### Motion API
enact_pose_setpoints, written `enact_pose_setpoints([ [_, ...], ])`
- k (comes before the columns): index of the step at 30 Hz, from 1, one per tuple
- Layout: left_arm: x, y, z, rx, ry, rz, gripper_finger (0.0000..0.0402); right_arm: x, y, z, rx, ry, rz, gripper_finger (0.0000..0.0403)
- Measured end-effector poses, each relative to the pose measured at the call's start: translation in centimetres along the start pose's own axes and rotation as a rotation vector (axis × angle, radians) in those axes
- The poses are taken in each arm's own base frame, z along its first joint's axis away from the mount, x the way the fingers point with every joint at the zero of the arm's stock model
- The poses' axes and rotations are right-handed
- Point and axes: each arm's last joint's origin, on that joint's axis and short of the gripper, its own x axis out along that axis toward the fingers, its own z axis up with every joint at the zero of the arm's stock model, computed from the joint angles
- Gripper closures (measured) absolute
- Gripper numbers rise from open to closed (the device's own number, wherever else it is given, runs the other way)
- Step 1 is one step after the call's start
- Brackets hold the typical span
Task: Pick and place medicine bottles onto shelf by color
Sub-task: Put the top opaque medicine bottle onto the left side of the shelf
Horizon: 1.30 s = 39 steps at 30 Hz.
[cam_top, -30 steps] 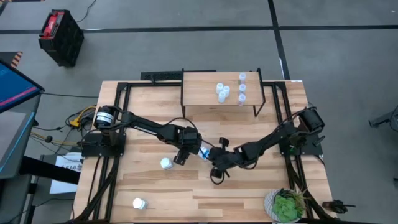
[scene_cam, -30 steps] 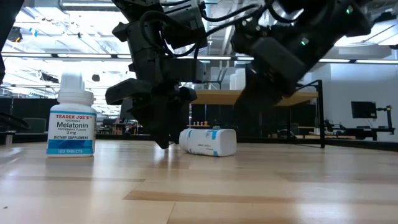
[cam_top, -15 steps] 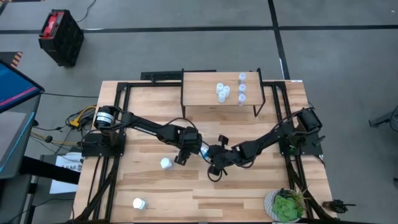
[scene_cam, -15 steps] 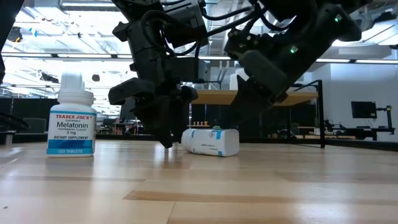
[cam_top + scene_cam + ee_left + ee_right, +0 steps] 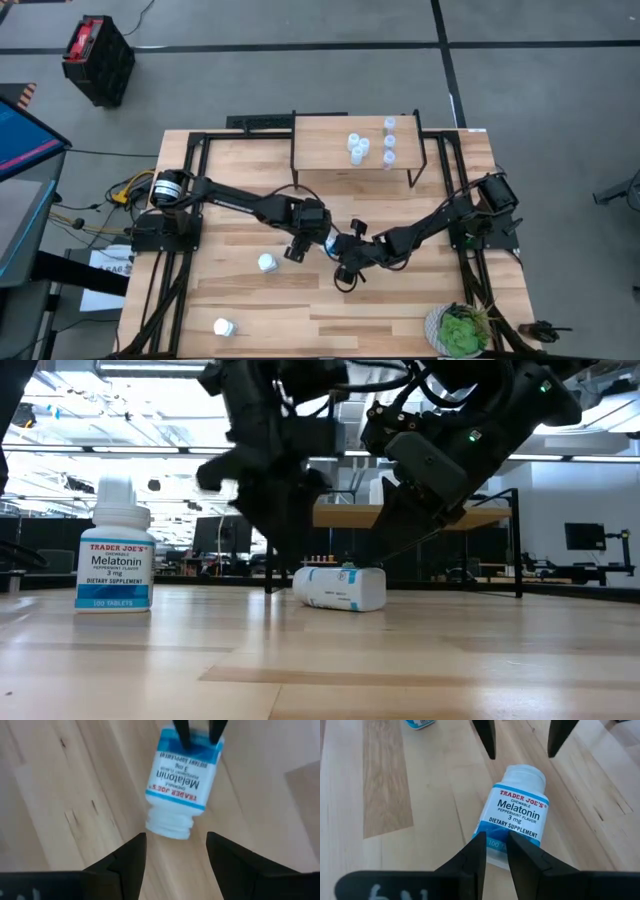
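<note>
A white Melatonin bottle (image 5: 331, 244) lies on its side at mid-frame in the high view, on the surface (image 5: 400, 310), between both claws. Left claw (image 5: 175, 852) is open, fingers spread either side of the bottle's cap end, not touching. Right claw (image 5: 496, 852) sits at the bottle's base end, fingers nearly closed, gripping nothing. Upright white bottles (image 5: 267, 263) stand lower left. The shelf (image 5: 320, 150) at upper centre carries several small bottles (image 5: 357, 147).
</note>
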Motion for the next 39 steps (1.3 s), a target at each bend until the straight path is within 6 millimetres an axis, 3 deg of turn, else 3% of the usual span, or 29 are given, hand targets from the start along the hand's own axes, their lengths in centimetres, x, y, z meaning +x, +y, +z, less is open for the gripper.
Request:
enact_pose_setpoints([
  [5,-0.6,-0.2,-0.4,0.0,0.08,-0.034,0.0207,0.0,0.0,0.0,-0.001,0.004,-0.002,0.0302],
  [9,0.1,-0.5,-1.3,-0.007,0.121,-0.05,0.0207,0.0,0.0,-0.1,-0.002,0.006,-0.002,0.0302],
  [16,1.2,-0.7,-1.2,-0.016,0.014,-0.066,0.0207,0.0,0.0,-0.1,-0.002,0.008,0.0,0.0302],
  [31,1.2,-0.8,-1.2,-0.015,0.01,-0.091,0.0207,0.0,0.0,-0.1,-0.004,0.01,-0.001,0.0302],
  [39,3.4,-1.1,-1.5,0.006,0.052,-0.107,0.0207,0.0,0.0,-0.1,-0.004,0.007,0.001,0.0302],
])
